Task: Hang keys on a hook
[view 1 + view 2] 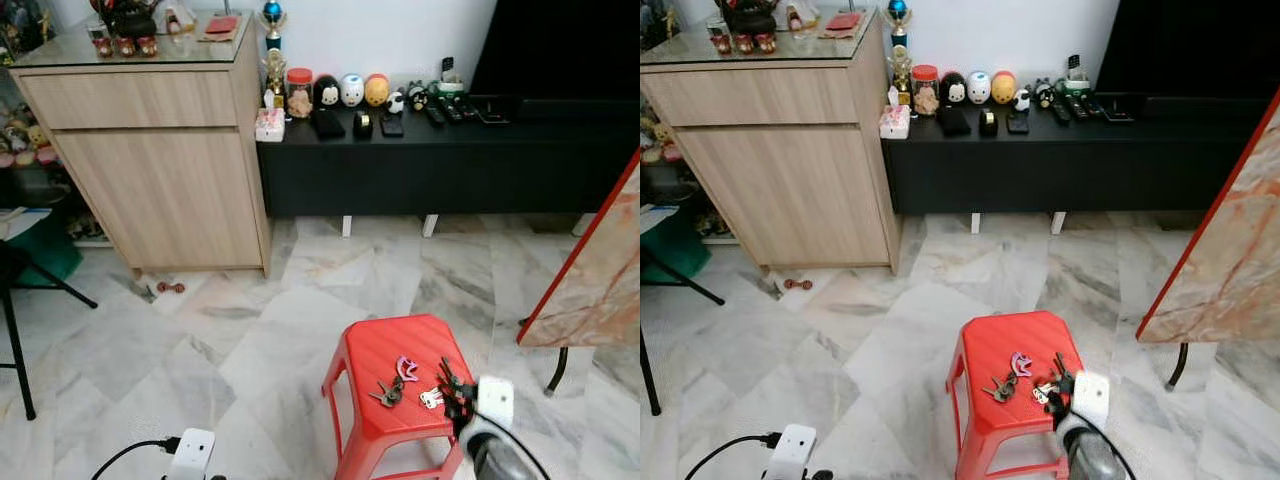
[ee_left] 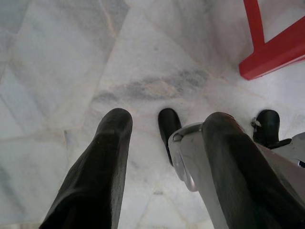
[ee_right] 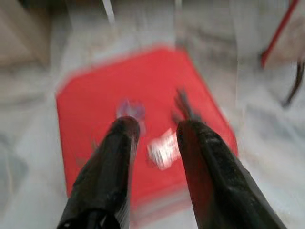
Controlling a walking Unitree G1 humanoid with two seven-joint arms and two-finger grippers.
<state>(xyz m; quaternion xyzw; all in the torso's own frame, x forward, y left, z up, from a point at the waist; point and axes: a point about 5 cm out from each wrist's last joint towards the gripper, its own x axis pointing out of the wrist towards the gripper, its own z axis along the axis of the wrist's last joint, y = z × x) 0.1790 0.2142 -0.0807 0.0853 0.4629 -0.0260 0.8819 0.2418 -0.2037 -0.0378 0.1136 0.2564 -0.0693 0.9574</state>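
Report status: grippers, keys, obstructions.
Right gripper open, over keys on red stool. Left gripper open, idle above floor. Keys ungrasped; pink clip beside them.

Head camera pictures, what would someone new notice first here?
The bright red stool on the pale marble floor, with keys lying on its seat. The right gripper, fingers open, is poised just above those keys. Behind, small figurines line a black console beside a wooden cabinet.

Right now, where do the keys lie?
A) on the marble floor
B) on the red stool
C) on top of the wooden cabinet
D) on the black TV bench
B: the keys lie on the seat of the red stool, just ahead of the open right gripper.
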